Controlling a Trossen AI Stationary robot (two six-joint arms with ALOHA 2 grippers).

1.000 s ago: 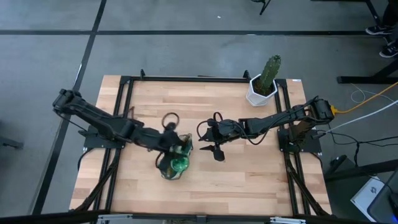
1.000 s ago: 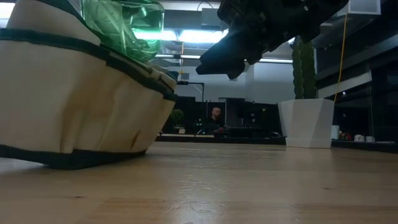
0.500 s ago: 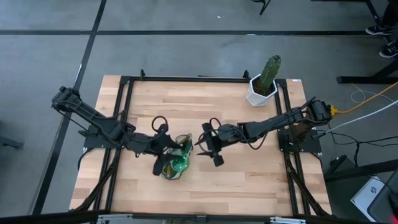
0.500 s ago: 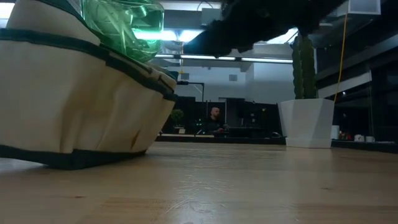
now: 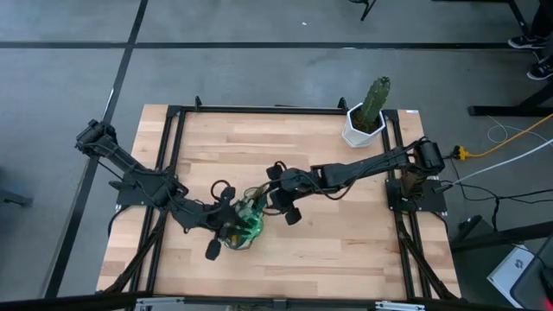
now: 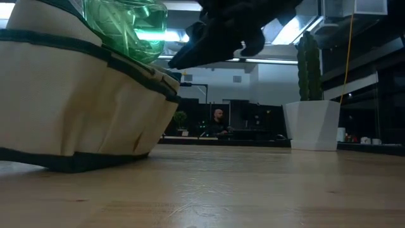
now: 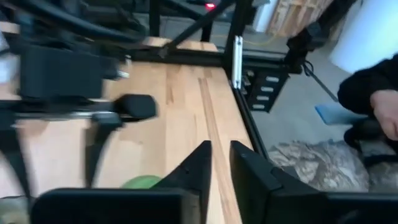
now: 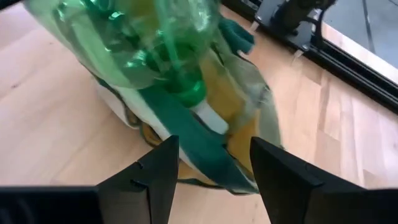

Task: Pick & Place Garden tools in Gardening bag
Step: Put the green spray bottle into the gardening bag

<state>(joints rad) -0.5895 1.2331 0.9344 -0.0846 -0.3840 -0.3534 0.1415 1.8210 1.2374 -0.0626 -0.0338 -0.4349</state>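
The cream gardening bag [image 5: 235, 235] with dark green trim stands on the table a little left of centre, and shows in the low view [image 6: 76, 101]. A translucent green spray bottle [image 8: 143, 37] lies tilted in its open top and sticks out above the rim [image 6: 123, 25]. My left gripper [image 5: 214, 246] hangs at the bag's near left side, its fingers [image 7: 200, 167] drawn almost together with nothing between them. My right gripper [image 8: 214, 168] stands open over the bag's right edge, close to the bottle.
A cactus in a white faceted pot [image 5: 367, 117] stands at the table's far right corner [image 6: 310, 120]. Black frame rails [image 5: 173, 155] run along the table's edges. A person's hand [image 7: 385, 115] shows beyond the table, and another person sits far back in the room [image 6: 218, 117].
My left gripper has gone from above the bag toward the table's near edge and now hangs at the bag's near left side. My right gripper has moved toward the table's left, closer to the bag, staying open. The bag and bottle have kept still.
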